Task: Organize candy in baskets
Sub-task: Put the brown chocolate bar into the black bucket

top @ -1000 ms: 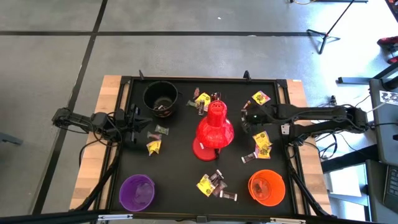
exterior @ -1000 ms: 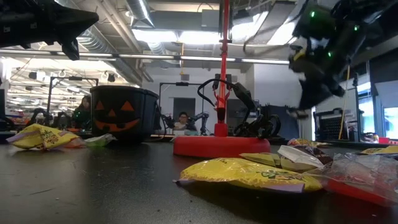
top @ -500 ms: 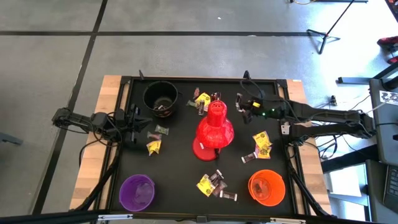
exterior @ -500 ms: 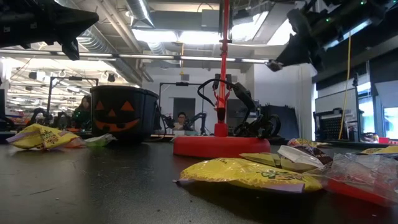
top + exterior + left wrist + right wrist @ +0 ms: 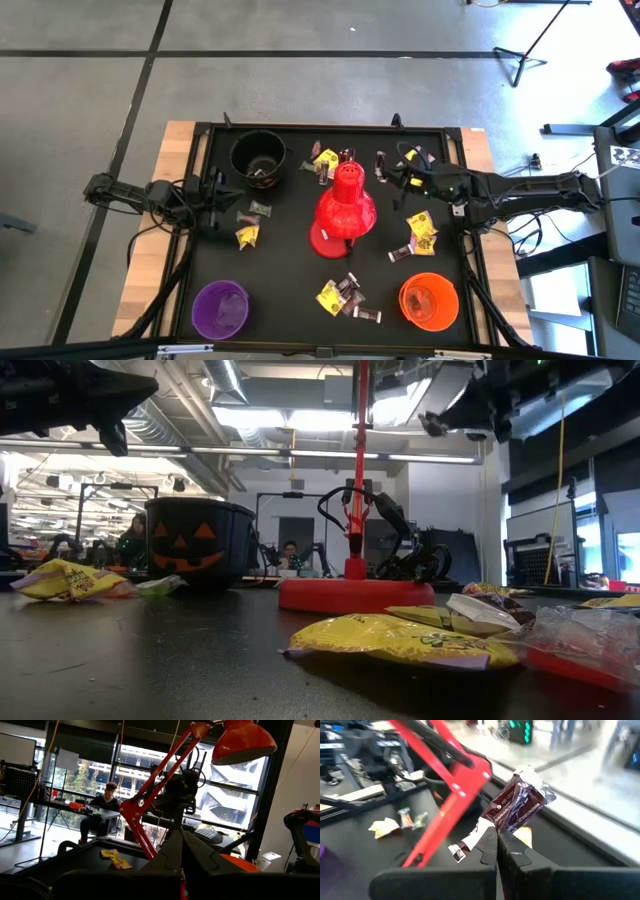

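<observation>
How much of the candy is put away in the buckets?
Barely any. The black bucket seems to hold something and the orange bucket may too; the purple bucket looks empty. In hand: the right end effector, raised beside the red lamp, is shut on a brown candy. Left: yellow candies and others across the table. The left end effector waits shut.

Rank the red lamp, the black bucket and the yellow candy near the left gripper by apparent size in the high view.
Largest to smallest:
1. red lamp
2. black bucket
3. yellow candy
</observation>
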